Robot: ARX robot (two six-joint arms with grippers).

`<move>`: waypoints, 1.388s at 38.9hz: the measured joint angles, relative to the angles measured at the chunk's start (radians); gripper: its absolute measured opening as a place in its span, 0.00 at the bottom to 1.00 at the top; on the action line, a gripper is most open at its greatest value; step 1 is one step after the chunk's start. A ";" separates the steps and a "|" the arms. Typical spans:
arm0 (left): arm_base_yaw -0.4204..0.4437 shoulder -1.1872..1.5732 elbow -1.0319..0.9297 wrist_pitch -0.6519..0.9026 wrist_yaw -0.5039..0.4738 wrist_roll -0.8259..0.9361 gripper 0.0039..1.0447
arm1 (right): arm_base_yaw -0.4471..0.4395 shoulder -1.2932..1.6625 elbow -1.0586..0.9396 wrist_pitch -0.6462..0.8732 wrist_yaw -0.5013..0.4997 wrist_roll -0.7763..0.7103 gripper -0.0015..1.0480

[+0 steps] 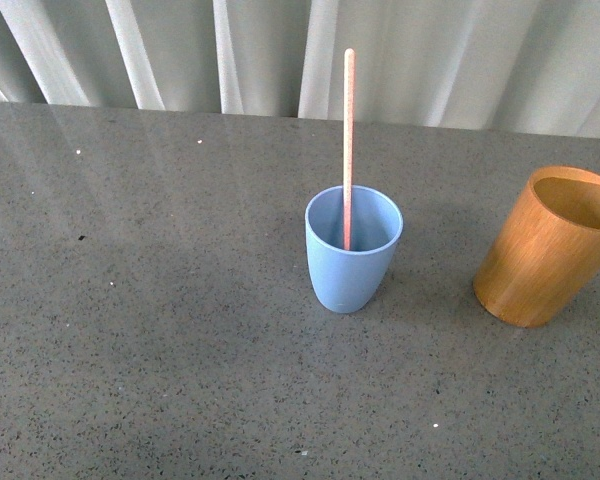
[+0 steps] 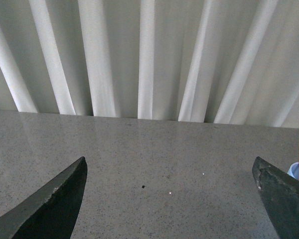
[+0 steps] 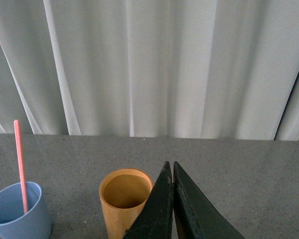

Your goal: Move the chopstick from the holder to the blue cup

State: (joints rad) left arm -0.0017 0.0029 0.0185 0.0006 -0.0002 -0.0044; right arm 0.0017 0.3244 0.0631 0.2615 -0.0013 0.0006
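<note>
Standing upright inside the blue cup (image 1: 352, 252) near the middle of the grey worktop (image 1: 160, 330), the chopstick (image 1: 348, 140) rises past its rim, the empty holder (image 1: 548, 245) sits apart at three o'clock, the left gripper (image 2: 169, 199) jaws spread wide, the right gripper (image 3: 172, 199) jaws pressed together on nothing.

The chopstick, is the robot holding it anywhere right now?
No. The chopstick stands free in the blue cup. The left gripper is open and empty; the right gripper is shut on nothing.
</note>
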 joint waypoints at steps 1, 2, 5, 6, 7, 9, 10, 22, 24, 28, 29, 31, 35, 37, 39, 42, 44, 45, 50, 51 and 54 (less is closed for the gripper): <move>0.000 0.000 0.000 0.000 0.000 0.000 0.94 | 0.000 -0.013 -0.005 -0.008 0.000 0.000 0.01; 0.000 0.000 0.000 0.000 0.000 0.000 0.94 | 0.000 -0.022 -0.009 -0.014 0.001 0.000 0.01; 0.000 0.000 0.000 0.000 0.000 0.000 0.94 | 0.000 -0.048 -0.018 -0.031 0.000 0.000 0.01; 0.000 0.000 0.000 0.000 0.000 0.000 0.94 | 0.000 -0.056 -0.021 -0.037 0.000 0.000 0.01; 0.000 0.000 0.000 0.000 0.000 0.000 0.94 | 0.000 -0.064 -0.023 -0.043 0.000 0.000 0.01; 0.000 0.000 0.000 0.000 0.000 0.000 0.94 | 0.000 -0.081 -0.031 -0.047 0.000 0.000 0.01; 0.000 0.000 0.000 0.000 0.000 0.000 0.94 | 0.000 -0.090 -0.040 -0.039 0.000 0.000 0.01; 0.000 0.000 0.000 0.000 0.000 0.000 0.94 | 0.000 -0.276 -0.040 -0.246 0.001 0.000 0.01; 0.000 0.000 0.000 0.000 0.000 0.000 0.94 | 0.000 -0.318 -0.040 -0.255 0.002 0.000 0.01; 0.000 -0.001 0.000 0.000 0.000 0.000 0.94 | 0.000 -0.320 -0.040 -0.259 0.002 0.000 0.01; 0.000 0.000 0.000 0.000 0.000 0.000 0.94 | 0.000 -0.320 -0.040 -0.259 0.003 0.000 0.01; 0.000 -0.001 0.000 0.000 0.000 0.000 0.94 | 0.000 -0.320 -0.040 -0.259 0.002 0.000 0.01; 0.000 -0.001 0.000 0.000 0.000 0.000 0.94 | 0.000 -0.320 -0.040 -0.259 0.003 0.000 0.01; 0.000 -0.001 0.000 0.000 0.000 0.000 0.94 | 0.000 -0.320 -0.040 -0.259 0.003 0.000 0.01; 0.000 -0.001 0.000 0.000 0.000 0.000 0.94 | 0.000 -0.320 -0.040 -0.260 0.003 0.000 0.01; 0.000 -0.001 0.000 0.000 0.000 0.000 0.94 | 0.000 -0.320 -0.040 -0.260 0.002 -0.001 0.02; 0.000 -0.001 0.000 0.000 0.000 0.000 0.94 | 0.000 -0.320 -0.040 -0.260 0.002 0.000 0.09; 0.000 -0.001 0.000 0.000 0.000 0.000 0.94 | 0.000 -0.320 -0.040 -0.260 0.002 0.000 0.14; 0.000 -0.001 0.000 0.000 0.000 0.000 0.94 | 0.000 -0.320 -0.040 -0.260 0.002 0.000 0.33; 0.000 -0.001 0.000 0.000 0.000 0.000 0.94 | 0.000 -0.320 -0.040 -0.260 0.002 0.000 0.36; 0.000 -0.001 0.000 0.000 0.000 0.000 0.94 | 0.000 -0.320 -0.040 -0.260 0.002 0.000 0.48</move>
State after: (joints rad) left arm -0.0021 0.0021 0.0185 0.0006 -0.0002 -0.0044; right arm 0.0013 0.0044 0.0235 0.0017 0.0010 0.0002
